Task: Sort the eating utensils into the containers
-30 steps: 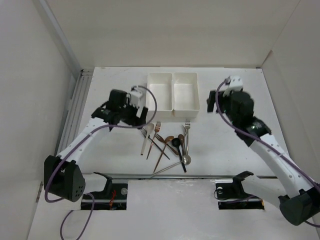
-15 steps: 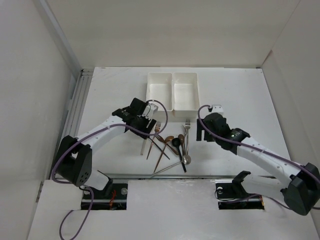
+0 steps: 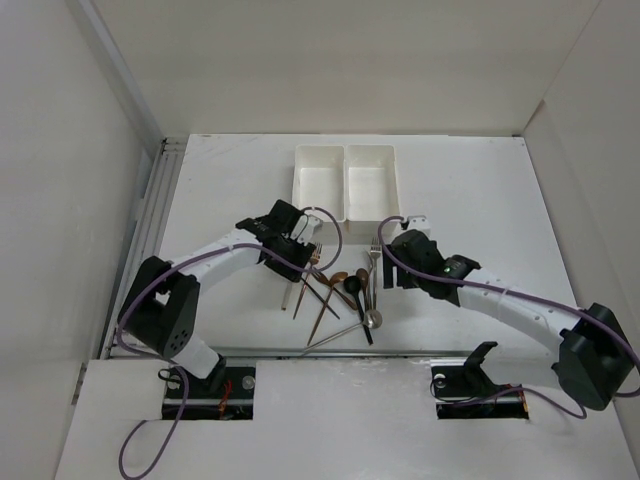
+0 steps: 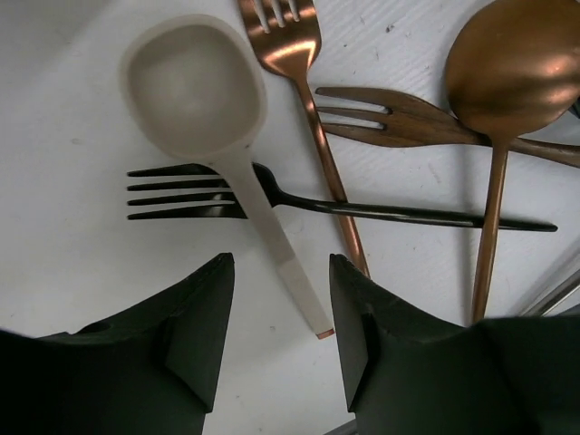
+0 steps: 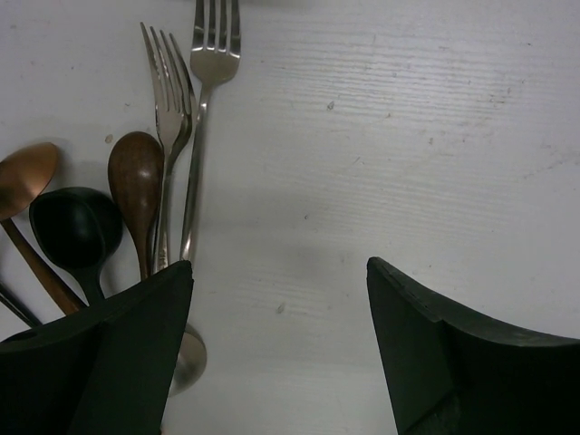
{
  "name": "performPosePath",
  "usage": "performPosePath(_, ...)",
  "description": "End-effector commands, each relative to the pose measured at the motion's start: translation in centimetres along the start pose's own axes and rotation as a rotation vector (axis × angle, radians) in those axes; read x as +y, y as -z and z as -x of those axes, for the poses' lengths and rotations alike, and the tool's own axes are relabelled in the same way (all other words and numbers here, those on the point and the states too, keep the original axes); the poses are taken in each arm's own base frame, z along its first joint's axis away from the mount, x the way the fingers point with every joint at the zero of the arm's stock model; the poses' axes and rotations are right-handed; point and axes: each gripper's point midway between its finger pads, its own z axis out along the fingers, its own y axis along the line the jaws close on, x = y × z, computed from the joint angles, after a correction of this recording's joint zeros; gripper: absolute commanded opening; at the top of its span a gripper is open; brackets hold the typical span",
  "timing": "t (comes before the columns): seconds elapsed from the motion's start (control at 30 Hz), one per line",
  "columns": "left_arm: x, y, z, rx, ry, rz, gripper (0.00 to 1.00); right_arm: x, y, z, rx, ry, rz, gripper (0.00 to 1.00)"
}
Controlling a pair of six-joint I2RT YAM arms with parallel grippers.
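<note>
The eating utensils [image 3: 340, 290] lie in a loose pile on the table in front of the two white containers [image 3: 320, 185] [image 3: 371, 185]. My left gripper [image 3: 298, 250] is open and empty, low over the pile's left edge. In the left wrist view the left gripper [image 4: 276, 317] straddles the handle end of a pale spoon [image 4: 195, 86], which crosses a black fork [image 4: 362, 210], beside a copper fork [image 4: 299, 54] and a copper spoon [image 4: 517, 63]. My right gripper [image 3: 378, 268] [image 5: 281, 344] is open and empty at the pile's right edge, next to two silver forks [image 5: 213, 54].
A brown spoon [image 5: 136, 177], a black spoon [image 5: 77, 227] and a silver spoon bowl [image 5: 190, 358] lie by my right gripper's left finger. Both bins look empty. A long silver utensil [image 3: 335, 338] lies near the table's front edge. White walls enclose the table.
Both arms have come in and down to the pile: the left from the left, the right from the back right beside the bins. The utensils have not moved.
</note>
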Motion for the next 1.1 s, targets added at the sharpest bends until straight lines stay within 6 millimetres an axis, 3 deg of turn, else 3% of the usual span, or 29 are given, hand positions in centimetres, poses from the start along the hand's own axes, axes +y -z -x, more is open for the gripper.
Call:
performPosePath(0.0,-0.8,-0.4,-0.3,0.041,0.013,-0.029,0.43,0.4,1.1,2.5,-0.080,-0.048,0.004,0.82)
performPosePath(0.13,0.9,-1.6,-1.6,0.104,0.052,0.026,0.42,-0.1,1.5,2.6,-0.095,-0.060,-0.008,0.82)
performPosePath(0.3,0.7,-2.6,-2.8,0.174,0.061,0.013,0.42,-0.3,1.9,2.7,-0.112,-0.076,-0.008,0.82)
performPosePath(0.43,0.6,-3.2,-3.0,0.194,0.064,0.004,0.25,-0.3,1.5,2.4,-0.103,-0.072,-0.013,0.81)
performPosePath(0.53,0.5,-3.3,-3.4,0.212,0.058,-0.008,0.04,-0.4,0.7,1.6,-0.072,-0.057,-0.032,0.81)
performPosePath(0.57,0.4,-2.8,-2.8,0.186,0.055,-0.008,0.00,-0.5,0.5,1.4,-0.062,-0.052,-0.038,0.81)
performPosePath(0.67,0.2,-2.2,-2.9,0.163,0.053,-0.018,0.00,-0.2,0.3,1.3,-0.057,-0.042,-0.031,0.81)
performPosePath(0.87,-0.5,1.3,-0.1,0.044,0.038,-0.038,0.00,0.7,0.1,1.8,-0.055,-0.003,0.009,0.81)
performPosePath(1.07,-1.6,7.5,3.9,-0.152,-0.022,-0.069,0.00,2.4,0.4,2.9,-0.053,0.041,0.083,0.81)
